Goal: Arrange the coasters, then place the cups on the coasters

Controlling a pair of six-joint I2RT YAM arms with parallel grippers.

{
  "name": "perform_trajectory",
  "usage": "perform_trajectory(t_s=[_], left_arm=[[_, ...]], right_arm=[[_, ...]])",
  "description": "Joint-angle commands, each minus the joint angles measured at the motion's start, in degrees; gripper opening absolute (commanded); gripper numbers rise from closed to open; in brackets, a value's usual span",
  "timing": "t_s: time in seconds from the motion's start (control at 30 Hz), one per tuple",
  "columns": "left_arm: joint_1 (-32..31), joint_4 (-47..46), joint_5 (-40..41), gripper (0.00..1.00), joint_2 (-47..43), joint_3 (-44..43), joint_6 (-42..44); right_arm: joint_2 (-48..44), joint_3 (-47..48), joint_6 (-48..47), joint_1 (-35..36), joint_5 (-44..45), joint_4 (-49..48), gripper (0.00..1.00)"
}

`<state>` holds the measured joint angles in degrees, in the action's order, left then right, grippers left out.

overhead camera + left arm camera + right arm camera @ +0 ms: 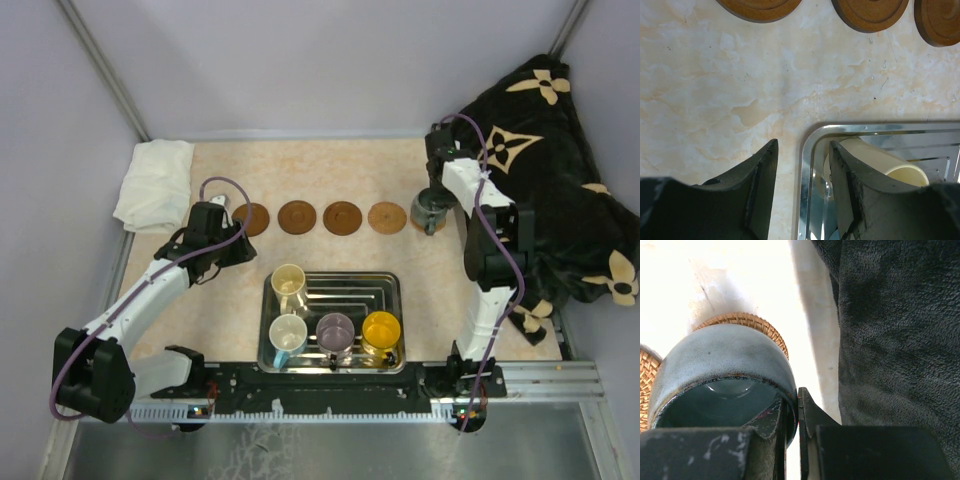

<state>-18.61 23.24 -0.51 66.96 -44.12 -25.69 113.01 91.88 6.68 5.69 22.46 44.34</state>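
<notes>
Four brown coasters (297,217) lie in a row across the table. A fifth, woven coaster (747,320) is under the grey-green cup (430,212) at the row's right end; I cannot tell whether the cup rests on it. My right gripper (796,400) is shut on that cup's rim (720,360), one finger inside and one outside. The cream cup (288,281), white cup (288,333), mauve cup (335,330) and yellow cup (381,328) stand in the steel tray (392,290). My left gripper (802,150) hangs open and empty over the bare table, just off the tray's far left corner, beside the cream cup (875,160).
A folded white cloth (157,183) lies at the back left. A black blanket with tan flowers (545,160) is heaped along the right side, close to the right arm and the grey-green cup. Grey walls enclose the back and sides.
</notes>
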Motion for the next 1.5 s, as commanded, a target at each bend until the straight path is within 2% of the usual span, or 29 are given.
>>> perform_trajectory(t_s=[0.0, 0.43, 0.7, 0.97, 1.17, 1.3, 1.47], left_arm=[[-0.28, 0.04, 0.86, 0.52, -0.40, -1.22, 0.16], [-0.29, 0.05, 1.03, 0.52, -0.52, -0.99, 0.24], [-0.29, 0.13, 1.04, 0.52, -0.67, -0.71, 0.20], [-0.28, 0.18, 1.18, 0.52, -1.68, -0.03, 0.11], [-0.24, 0.31, 1.15, 0.52, -2.34, 0.35, -0.14], [-0.29, 0.31, 1.04, 0.52, -2.92, 0.54, -0.25], [-0.28, 0.70, 1.04, 0.52, -3.60, 0.63, -0.30]], right_arm=[[-0.75, 2.46, 1.48, -0.68, -0.73, -2.40, 0.00], [1.47, 5.22, 3.05, -0.77, -0.07, 1.72, 0.01], [-0.79, 4.36, 4.02, -0.78, -1.10, 0.07, 0.25], [-3.85, 3.82, 4.39, -0.69, -1.88, -1.94, 0.30], [-7.14, 3.61, 4.23, -0.36, -1.75, -2.13, 0.38], [-10.00, 3.83, 3.90, 0.26, -0.27, -1.66, 0.47], [-15.47, 3.28, 3.61, 1.98, 1.54, -1.00, 0.52]])
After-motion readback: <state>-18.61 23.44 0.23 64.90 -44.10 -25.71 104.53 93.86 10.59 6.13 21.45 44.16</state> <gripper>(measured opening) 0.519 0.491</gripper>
